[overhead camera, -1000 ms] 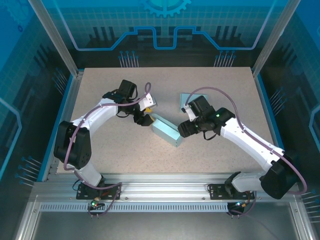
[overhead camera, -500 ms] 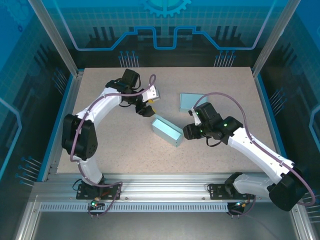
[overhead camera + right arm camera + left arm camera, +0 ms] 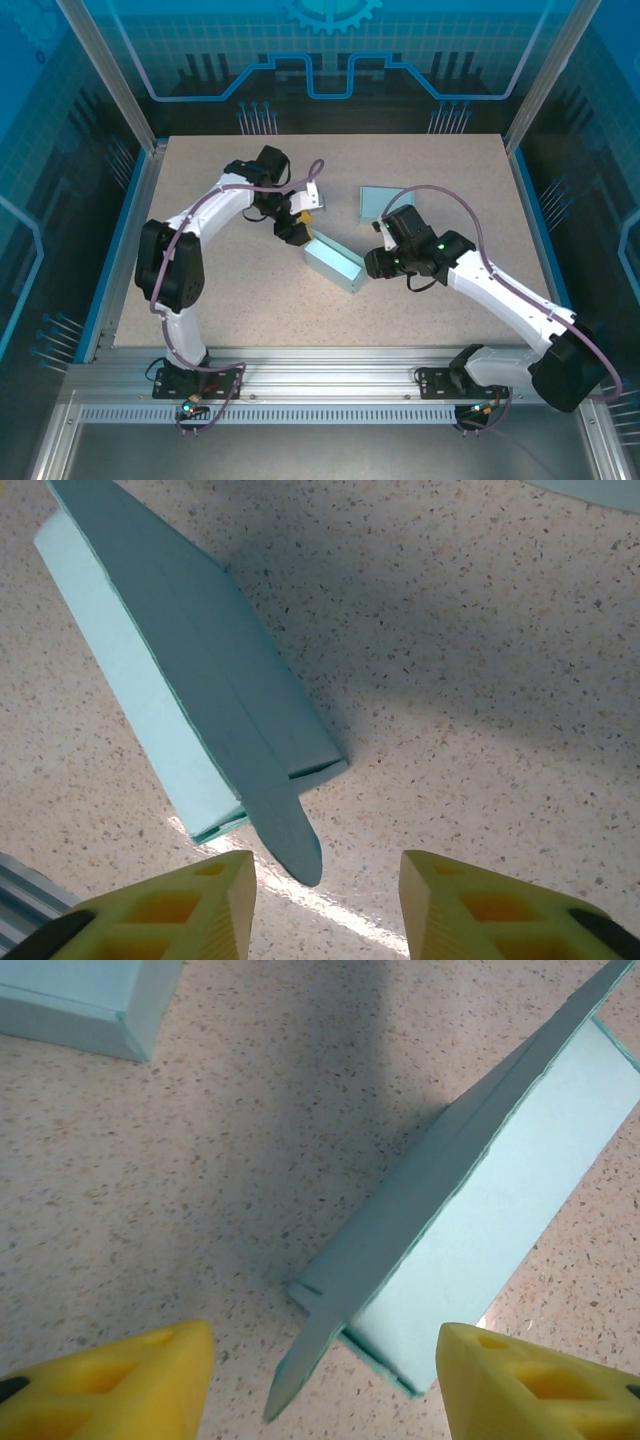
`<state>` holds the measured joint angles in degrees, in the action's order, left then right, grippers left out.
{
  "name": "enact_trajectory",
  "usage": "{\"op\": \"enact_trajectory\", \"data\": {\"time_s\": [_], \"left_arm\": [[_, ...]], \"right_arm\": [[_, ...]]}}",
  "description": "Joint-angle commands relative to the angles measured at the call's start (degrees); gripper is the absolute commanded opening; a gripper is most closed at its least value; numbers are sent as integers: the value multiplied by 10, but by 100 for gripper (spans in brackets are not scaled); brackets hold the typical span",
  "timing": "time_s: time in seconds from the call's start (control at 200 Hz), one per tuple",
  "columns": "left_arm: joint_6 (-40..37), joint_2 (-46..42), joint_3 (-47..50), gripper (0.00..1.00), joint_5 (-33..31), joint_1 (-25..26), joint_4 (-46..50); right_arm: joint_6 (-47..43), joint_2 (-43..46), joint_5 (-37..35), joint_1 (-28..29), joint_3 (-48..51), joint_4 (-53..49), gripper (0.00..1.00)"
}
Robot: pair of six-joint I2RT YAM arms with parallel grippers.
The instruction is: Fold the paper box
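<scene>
The paper box [image 3: 333, 263] is a long light-blue carton lying diagonally at mid-table. My left gripper [image 3: 297, 228] hovers at its far-left end and my right gripper [image 3: 372, 265] at its near-right end. In the left wrist view the box [image 3: 500, 1190] has an end tab [image 3: 305, 1360] poking out between the yellow fingertips [image 3: 110, 1380] of the open left gripper [image 3: 325, 1390], touching neither. In the right wrist view the box [image 3: 190, 680] shows a rounded tab [image 3: 285, 835] just ahead of the open right gripper [image 3: 325, 900], whose fingers [image 3: 490, 905] stand apart from it.
A second light-blue paper piece [image 3: 378, 203] with raised sides lies behind the box, seen at the left wrist view's top left [image 3: 90, 1000]. The speckled table [image 3: 200, 300] has free room at the front and the left. Metal frame rails border it.
My left gripper swung away to the back, then came down at the box's far-left end. My right gripper's jaws narrowed while it stayed by the near-right end.
</scene>
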<state>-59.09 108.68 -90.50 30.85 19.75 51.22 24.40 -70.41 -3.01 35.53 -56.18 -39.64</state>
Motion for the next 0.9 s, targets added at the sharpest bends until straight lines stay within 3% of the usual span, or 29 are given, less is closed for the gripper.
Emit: {"op": "enact_trajectory", "data": {"time_s": [0.0, 0.12, 0.325, 0.46, 0.53, 0.75, 0.896], "left_arm": [[-15, 14, -17, 60, 10, 11, 15], [-7, 18, -23, 57, 8, 13, 16], [20, 15, -28, 46, 5, 14, 19], [48, 8, -26, 32, -6, 14, 13], [73, 4, -19, 21, -21, 16, 0], [174, -40, 36, 3, -103, 33, -70], [286, -83, 73, 3, -151, 44, -120]], "right_arm": [[1, -12, -6, 9, -6, 8, 40], [2, -23, -10, 14, -8, 12, 30], [3, -42, -13, 24, -18, 19, 24], [5, -56, -28, 31, -24, 20, 14], [7, -60, -35, 35, -28, 19, 9], [33, -75, -60, 42, -43, 20, 5], [61, -88, -78, 45, -56, 20, 1]]}}
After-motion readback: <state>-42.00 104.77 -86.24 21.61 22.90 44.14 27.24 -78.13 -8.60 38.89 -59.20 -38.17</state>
